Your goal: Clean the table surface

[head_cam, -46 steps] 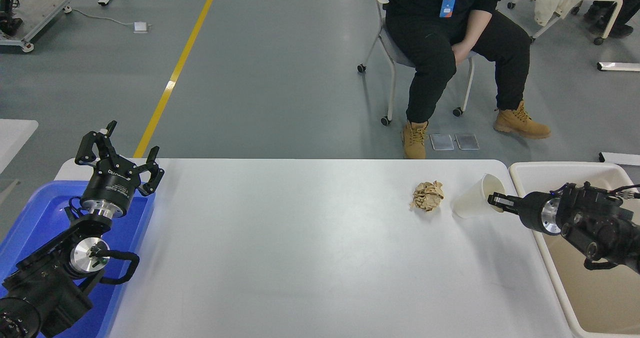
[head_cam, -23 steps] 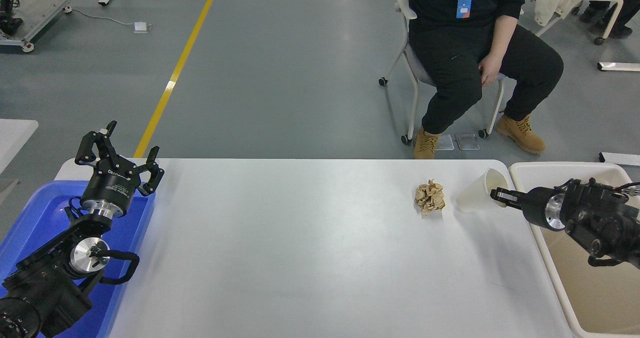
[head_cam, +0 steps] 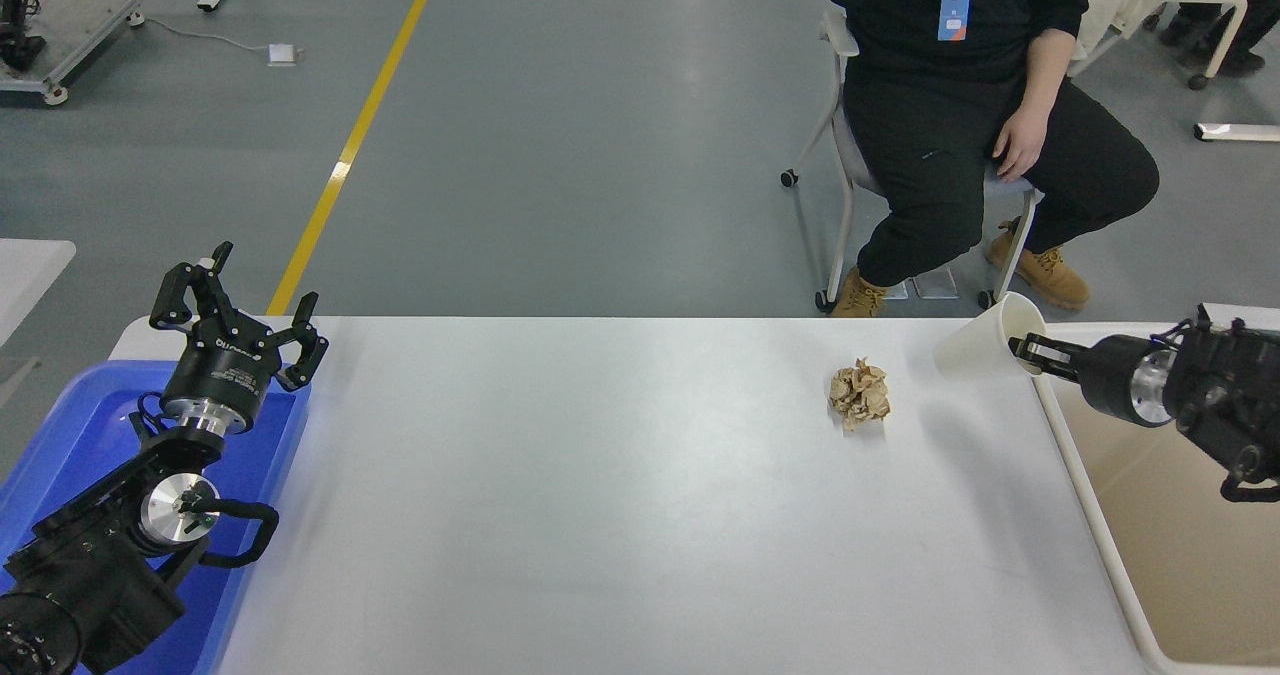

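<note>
The white table surface fills the lower middle of the view. A crumpled brown paper ball lies on it at the right. My right gripper is shut on the rim of a white paper cup and holds it tilted above the table's far right corner, beside the cream-white bin. My left gripper is open and empty, parked over the blue tray at the lower left.
A person in black sits on a wheeled chair beyond the table's far right side, feet near the table edge. A yellow line runs across the grey floor.
My right gripper has lifted the cup off the table and carried it up and to the right, toward the bin. The seated person has rolled to the right. The left arm has not moved.
</note>
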Controlling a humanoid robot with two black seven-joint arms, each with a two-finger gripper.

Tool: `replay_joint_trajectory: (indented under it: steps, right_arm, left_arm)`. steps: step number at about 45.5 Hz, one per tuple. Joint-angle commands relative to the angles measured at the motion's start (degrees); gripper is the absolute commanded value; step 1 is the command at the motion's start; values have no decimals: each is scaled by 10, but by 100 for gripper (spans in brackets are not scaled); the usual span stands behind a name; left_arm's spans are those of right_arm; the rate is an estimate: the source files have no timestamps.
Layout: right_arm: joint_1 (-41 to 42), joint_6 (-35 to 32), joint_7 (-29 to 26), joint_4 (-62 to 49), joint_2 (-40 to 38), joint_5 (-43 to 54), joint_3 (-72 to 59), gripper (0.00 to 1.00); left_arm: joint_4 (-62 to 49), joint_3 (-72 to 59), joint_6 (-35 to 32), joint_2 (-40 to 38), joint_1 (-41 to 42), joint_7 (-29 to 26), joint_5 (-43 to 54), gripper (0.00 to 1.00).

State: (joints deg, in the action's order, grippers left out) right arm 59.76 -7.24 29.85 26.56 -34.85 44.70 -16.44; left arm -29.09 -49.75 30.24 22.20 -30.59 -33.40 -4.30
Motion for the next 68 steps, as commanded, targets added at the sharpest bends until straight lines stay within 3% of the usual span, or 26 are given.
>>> replay_joint_trajectory:
  steps: [1, 10, 20, 40, 56, 68]
  right_arm:
    - [40, -47, 4, 74, -103, -3, 77, 0]
    - [48, -105, 4, 75, -151, -2, 171, 0]
    - [47, -110, 0, 52, -157, -3, 242, 0]
    - [17, -101, -24, -190, -96, -88, 225, 0]
    - [-59, 5, -107, -277, -36, -115, 192, 0]
    - [-102, 37, -151, -314, -8, -134, 185, 0]
  left_arm:
    - [0, 0, 0, 0, 0, 0, 0, 100]
    - [0, 0, 0, -1, 0, 0, 0, 100]
    - [0, 0, 0, -1, 0, 0, 0, 100]
    - [0, 0, 0, -1, 0, 0, 0, 100]
    - [0, 0, 0, 0, 0, 0, 0, 100]
    - [0, 0, 0, 0, 0, 0, 0, 100]
